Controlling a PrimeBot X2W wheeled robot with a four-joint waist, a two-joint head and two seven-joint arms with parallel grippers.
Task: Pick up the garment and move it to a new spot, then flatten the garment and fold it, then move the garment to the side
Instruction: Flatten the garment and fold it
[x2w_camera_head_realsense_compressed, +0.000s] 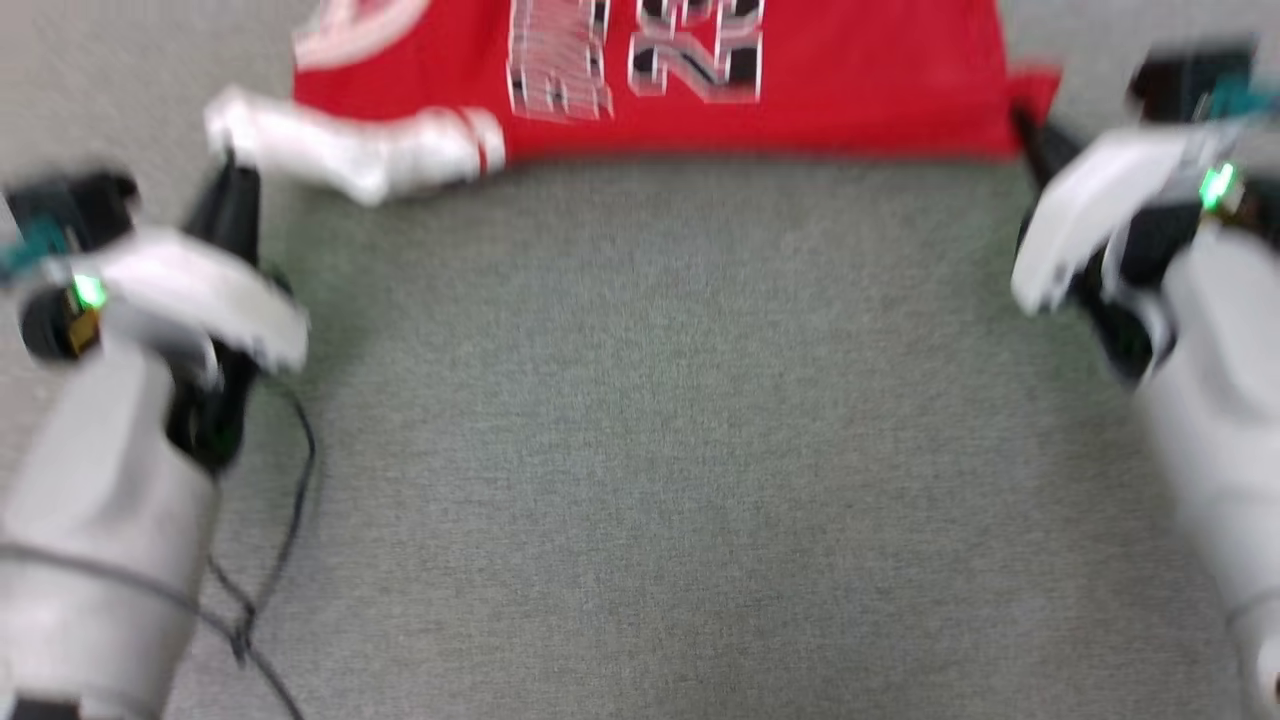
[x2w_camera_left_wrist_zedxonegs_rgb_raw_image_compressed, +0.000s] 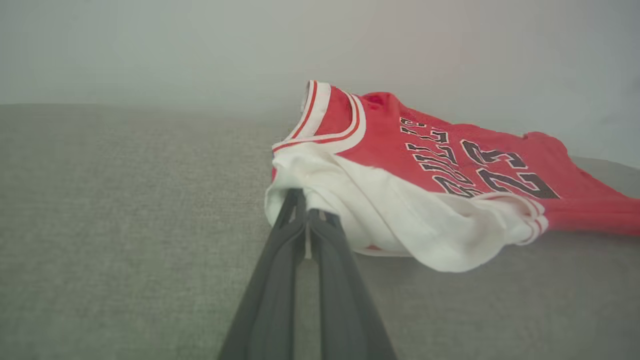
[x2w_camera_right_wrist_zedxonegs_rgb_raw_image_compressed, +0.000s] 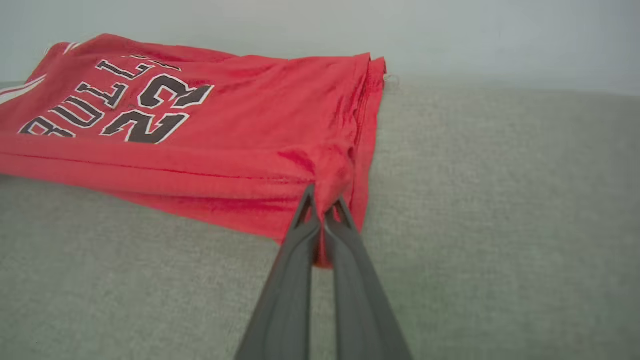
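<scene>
Garment (x2w_camera_head_realsense_compressed: 850, 90) lies on grey mat (x2w_camera_head_realsense_compressed: 650, 400), left hand (x2w_camera_left_wrist_zedxonegs_rgb_raw_image_compressed: 304, 198) gripping sleeve (x2w_camera_left_wrist_zedxonegs_rgb_raw_image_compressed: 400, 215), right hand (x2w_camera_right_wrist_zedxonegs_rgb_raw_image_compressed: 324, 201) hem (x2w_camera_right_wrist_zedxonegs_rgb_raw_image_compressed: 367, 125); cable (x2w_camera_head_realsense_compressed: 312, 455) nearby.

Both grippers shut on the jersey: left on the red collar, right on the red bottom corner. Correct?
The left part is wrong: the left gripper is shut on the white sleeve of the jersey, as the left wrist view shows. The right gripper is shut on the red bottom corner, as stated.

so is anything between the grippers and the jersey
Nothing visible: the left gripper is shut on the garment by its white sleeve, the right gripper on its red corner. A thin cable lies off to the left.
</scene>
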